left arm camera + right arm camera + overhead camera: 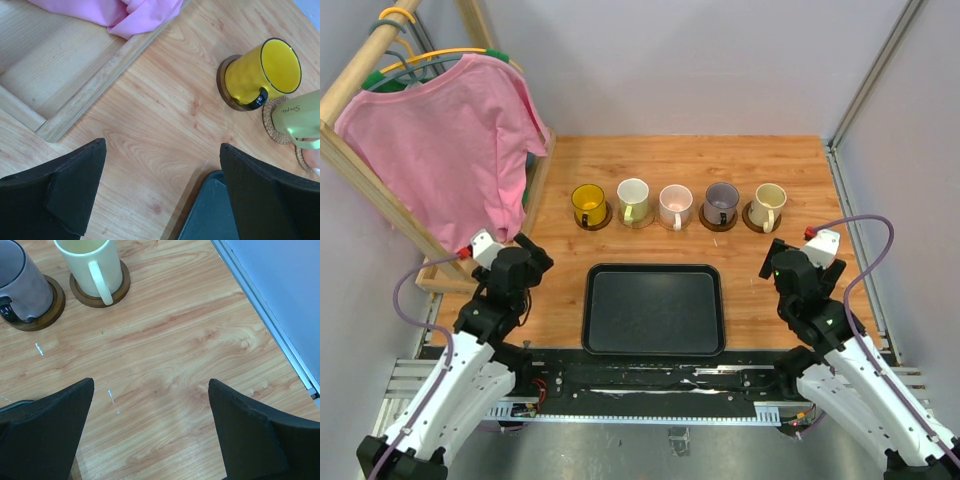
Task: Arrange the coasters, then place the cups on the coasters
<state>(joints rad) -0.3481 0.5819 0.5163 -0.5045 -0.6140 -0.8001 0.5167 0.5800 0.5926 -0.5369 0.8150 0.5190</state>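
Observation:
Several cups stand in a row across the table's middle, each on a round coaster: yellow, white, pink, greyish purple and cream. The left wrist view shows the yellow cup on a dark coaster and the white cup on a tan one. In the right wrist view the cream cup and purple cup sit on dark coasters. My left gripper and right gripper hover open and empty, short of the row.
A black rectangular tray lies between the arms near the front edge; its corner shows under my left gripper. A wooden clothes rack with a pink shirt stands at the left, its base rail on the table. A metal frame rail lines the right edge.

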